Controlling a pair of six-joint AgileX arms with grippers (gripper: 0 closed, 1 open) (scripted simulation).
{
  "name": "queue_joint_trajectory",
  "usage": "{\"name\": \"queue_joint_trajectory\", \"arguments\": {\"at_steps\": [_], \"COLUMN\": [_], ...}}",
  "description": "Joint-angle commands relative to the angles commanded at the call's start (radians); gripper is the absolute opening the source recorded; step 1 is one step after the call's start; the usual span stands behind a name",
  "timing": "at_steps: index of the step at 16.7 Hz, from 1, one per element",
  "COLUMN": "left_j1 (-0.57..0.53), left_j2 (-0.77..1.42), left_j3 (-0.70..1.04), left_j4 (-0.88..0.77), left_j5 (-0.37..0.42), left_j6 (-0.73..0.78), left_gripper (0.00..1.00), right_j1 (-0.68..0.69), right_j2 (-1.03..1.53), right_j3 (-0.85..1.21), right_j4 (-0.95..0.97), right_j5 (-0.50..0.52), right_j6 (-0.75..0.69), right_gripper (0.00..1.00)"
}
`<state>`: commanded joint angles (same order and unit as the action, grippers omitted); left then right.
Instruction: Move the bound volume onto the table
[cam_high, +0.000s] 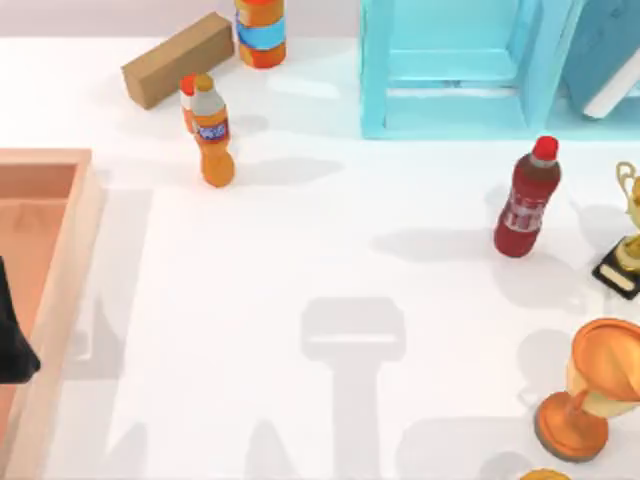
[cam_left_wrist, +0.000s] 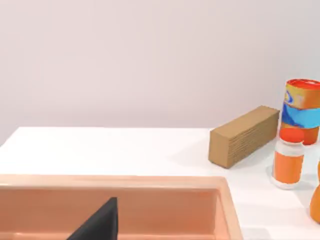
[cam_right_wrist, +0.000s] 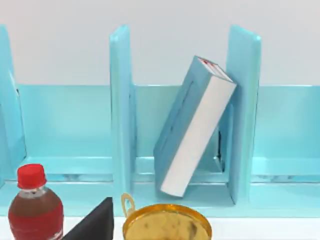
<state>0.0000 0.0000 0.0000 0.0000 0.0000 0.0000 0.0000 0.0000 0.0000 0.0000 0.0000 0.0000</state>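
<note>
left gripper (cam_high: 12, 345): parked over the tray (cam_high: 60, 260), fingers cannot be told | bench (cam_high: 330, 270): red bottle (cam_high: 527, 198) and gold cup (cam_right_wrist: 167, 222) may be knocked | bound volume (cam_right_wrist: 195, 127): leaned in the shelf (cam_right_wrist: 120, 110), may be dropped | right gripper (cam_right_wrist: 95, 225): near shelf, fingers cannot be told

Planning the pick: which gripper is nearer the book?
Right. Its gripper faces the book leaning in the shelf; the left gripper sits over the tray, far left.
</note>
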Motion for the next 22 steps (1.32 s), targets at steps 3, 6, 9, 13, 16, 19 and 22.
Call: {"name": "queue_joint_trajectory", "arguments": {"at_steps": [3, 6, 9, 13, 16, 19, 22], "left_j1": [0.0, 0.0, 0.0, 0.0, 0.0, 0.0, 0.0], "left_j2": [0.0, 0.0, 0.0, 0.0, 0.0, 0.0, 0.0], "left_j3": [0.0, 0.0, 0.0, 0.0, 0.0, 0.0, 0.0], "left_j4": [0.0, 0.0, 0.0, 0.0, 0.0, 0.0, 0.0], "left_j5": [0.0, 0.0, 0.0, 0.0, 0.0, 0.0, 0.0], "left_j6": [0.0, 0.0, 0.0, 0.0, 0.0, 0.0, 0.0], "left_gripper": [1.0, 1.0, 1.0, 1.0, 1.0, 1.0, 1.0], "right_j1": [-0.009, -0.043, -0.085, -0.132, -0.154, -0.165, -0.168], "right_j2": [-0.004, 0.09, 0.278, 0.664, 1.032, 1.369, 1.627], "right_j3": [0.044, 0.101, 0.202, 0.375, 0.508, 0.65, 0.776], "right_j4": [0.009, 0.046, 0.112, 0.212, 0.278, 0.342, 0.407], "right_j5": [-0.003, -0.018, -0.058, -0.142, -0.204, -0.252, -0.285], "right_j6": [0.001, 0.02, 0.056, 0.123, 0.176, 0.229, 0.269], "right_gripper": [1.0, 1.0, 1.0, 1.0, 1.0, 1.0, 1.0]}}
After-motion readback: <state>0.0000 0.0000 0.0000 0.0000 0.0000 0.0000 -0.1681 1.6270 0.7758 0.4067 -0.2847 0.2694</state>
